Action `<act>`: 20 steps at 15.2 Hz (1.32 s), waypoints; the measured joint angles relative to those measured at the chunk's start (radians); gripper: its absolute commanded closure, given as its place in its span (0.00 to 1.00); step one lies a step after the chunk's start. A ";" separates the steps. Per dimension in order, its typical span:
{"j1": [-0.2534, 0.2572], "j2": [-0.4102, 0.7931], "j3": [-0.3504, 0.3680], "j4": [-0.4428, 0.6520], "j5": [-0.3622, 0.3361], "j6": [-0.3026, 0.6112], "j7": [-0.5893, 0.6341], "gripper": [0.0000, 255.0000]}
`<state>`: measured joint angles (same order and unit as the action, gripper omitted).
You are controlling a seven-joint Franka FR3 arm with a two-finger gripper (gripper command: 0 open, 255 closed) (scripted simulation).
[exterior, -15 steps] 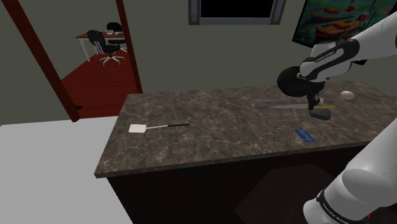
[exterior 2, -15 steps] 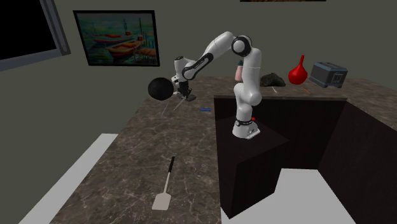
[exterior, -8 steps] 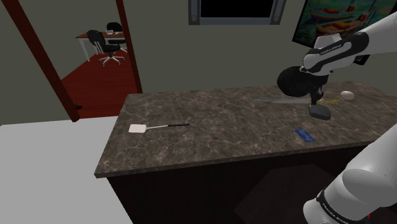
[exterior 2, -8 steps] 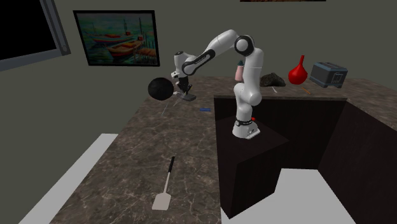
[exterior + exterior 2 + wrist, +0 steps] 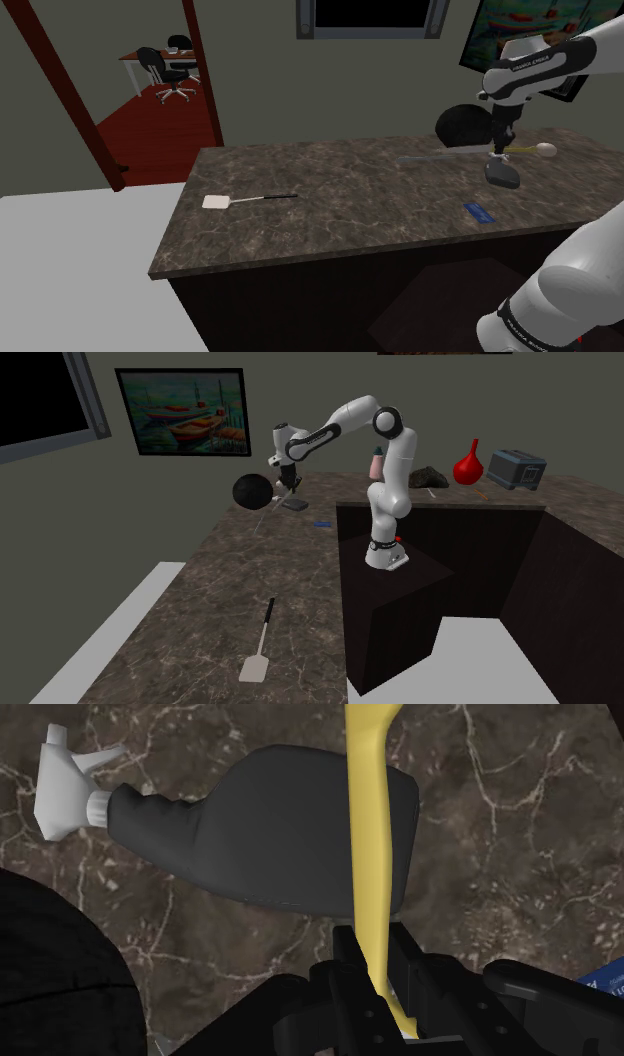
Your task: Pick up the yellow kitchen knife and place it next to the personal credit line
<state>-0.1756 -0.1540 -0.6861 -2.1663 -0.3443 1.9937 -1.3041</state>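
The dark marbled surface spans the middle of the shoulder view, and at upper right the white arm points down over a dark grey spray bottle. The jaws are clenched on the yellow knife, whose handle crosses above the bottle. A blue card lies nearby, lower right

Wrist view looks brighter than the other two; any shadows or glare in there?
Wrist view: evenly lit, no glare; the yellow knife in the tool throws no sharp shadow on the grey bottle. Shoulder view: dim. Second exterior view: equally dim.
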 measured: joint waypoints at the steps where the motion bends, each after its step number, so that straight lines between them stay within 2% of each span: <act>1: 0.001 -0.007 0.004 0.010 -0.001 -0.017 0.001 1.00; 11: 0.005 -0.043 0.024 0.108 -0.005 -0.146 -0.012 1.00; 20: 0.085 -0.066 0.153 0.094 0.024 -0.206 0.177 1.00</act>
<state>-0.0911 -0.2203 -0.5334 -2.0721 -0.3207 1.7874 -1.1270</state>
